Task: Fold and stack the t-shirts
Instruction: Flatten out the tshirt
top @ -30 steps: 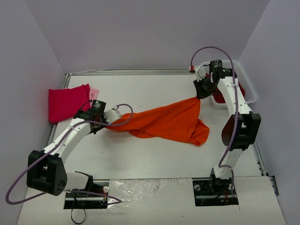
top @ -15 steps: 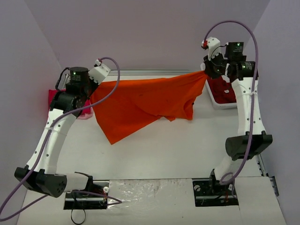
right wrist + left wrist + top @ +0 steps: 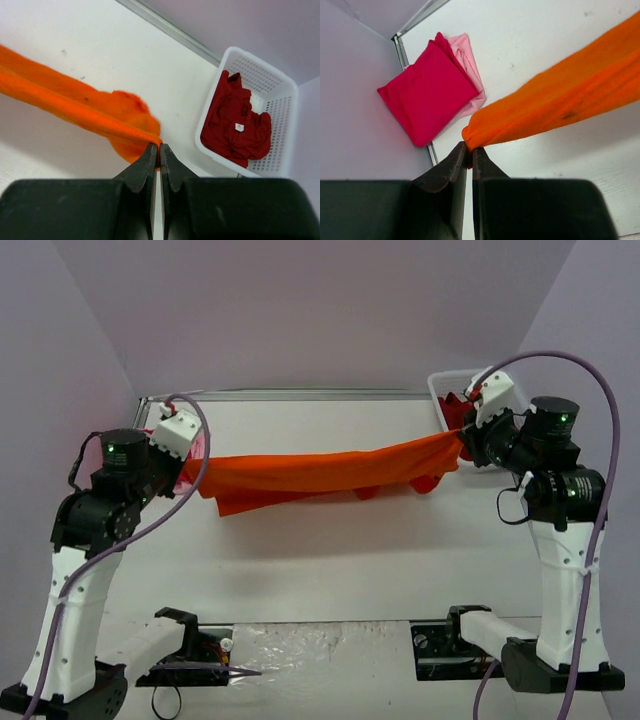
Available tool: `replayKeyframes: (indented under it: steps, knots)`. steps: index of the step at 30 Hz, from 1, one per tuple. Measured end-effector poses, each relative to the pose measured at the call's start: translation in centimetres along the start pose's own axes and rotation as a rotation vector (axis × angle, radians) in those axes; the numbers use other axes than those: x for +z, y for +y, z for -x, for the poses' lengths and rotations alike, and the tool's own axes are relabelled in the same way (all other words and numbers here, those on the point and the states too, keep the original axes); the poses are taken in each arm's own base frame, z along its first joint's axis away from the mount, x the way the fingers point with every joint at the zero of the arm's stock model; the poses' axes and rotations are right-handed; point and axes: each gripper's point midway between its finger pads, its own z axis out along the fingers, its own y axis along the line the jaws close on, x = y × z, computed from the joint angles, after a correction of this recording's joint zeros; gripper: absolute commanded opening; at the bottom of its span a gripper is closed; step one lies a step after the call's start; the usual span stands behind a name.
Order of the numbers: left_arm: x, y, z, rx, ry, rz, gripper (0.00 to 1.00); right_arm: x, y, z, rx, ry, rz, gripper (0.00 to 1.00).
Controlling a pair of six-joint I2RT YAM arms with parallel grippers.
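One orange t-shirt (image 3: 320, 472) has been drawn taut since a moment ago, raised off the table (image 3: 330, 570).
Its ends are clamped in the left gripper (image 3: 469, 149) and right gripper (image 3: 159, 146); one magenta t-shirt (image 3: 427, 95) is laid on one pale pink t-shirt (image 3: 470, 70); dark red cloth (image 3: 235, 130) is heaped in one basket (image 3: 280, 85).

White lattice basket (image 3: 282, 145) sits on the worktop (image 3: 330, 560) at the far right corner, near the right wall (image 3: 600, 330). White worktop, metal rail (image 3: 290, 394) along its far edge. Grey-purple walls on three sides. Wrinkled shiny sheet (image 3: 320, 640) at the near edge.
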Motion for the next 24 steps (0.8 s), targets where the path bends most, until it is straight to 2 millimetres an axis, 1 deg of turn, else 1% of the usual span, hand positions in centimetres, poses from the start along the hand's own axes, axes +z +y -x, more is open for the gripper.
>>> replayKeyframes:
  steps: [3,5,7,9,10,12,13,15,17,18,20,21,23,24]
  knots:
    - [-2.7,0.8,0.7,-0.019,-0.064,0.027,0.02,-2.3,0.2,1.2,-0.005,-0.049,-0.035,0.00]
    - [-4.0,1.6,2.1,-0.031,-0.111,0.051,0.02,-3.6,-0.3,2.8,-0.017,-0.091,-0.070,0.00]
    - [-5.0,2.3,3.7,-0.044,-0.161,0.072,0.02,-4.5,-1.0,4.4,-0.023,-0.131,-0.104,0.00]
    - [-5.5,3.1,5.4,-0.053,-0.210,0.091,0.02,-4.6,-2.0,6.0,-0.022,-0.164,-0.138,0.00]
    - [-5.4,3.4,6.3,-0.056,-0.229,0.099,0.02,-4.4,-2.6,6.7,-0.019,-0.178,-0.154,0.00]
    - [-4.4,3.9,7.3,-0.060,-0.241,0.109,0.02,-2.9,-3.8,7.5,-0.008,-0.181,-0.169,0.00]
    - [-3.4,4.0,7.6,-0.060,-0.231,0.109,0.02,-1.6,-4.5,7.7,0.001,-0.172,-0.170,0.00]
    - [-0.7,4.2,7.8,-0.059,-0.192,0.109,0.02,1.8,-5.8,7.2,0.019,-0.137,-0.166,0.00]
    - [3.0,4.1,7.2,-0.057,-0.130,0.105,0.02,5.6,-6.9,5.9,0.036,-0.086,-0.158,0.00]
    - [4.6,4.0,6.9,-0.057,-0.104,0.104,0.02,7.9,-7.4,4.8,0.049,-0.048,-0.148,0.00]
    - [9.0,3.6,5.8,-0.052,-0.028,0.089,0.02,12.6,-8.1,1.8,0.075,0.040,-0.124,0.00]
    - [11.5,3.2,4.7,-0.049,0.025,0.075,0.02,14.6,-8.2,0.3,0.087,0.082,-0.111,0.00]
    - [15.4,2.4,2.5,-0.044,0.117,0.052,0.02,18.0,-8.4,-2.5,0.109,0.157,-0.086,0.00]
    - [16.9,2.1,1.7,-0.042,0.150,0.043,0.02,19.4,-8.5,-3.5,0.116,0.182,-0.076,0.00]
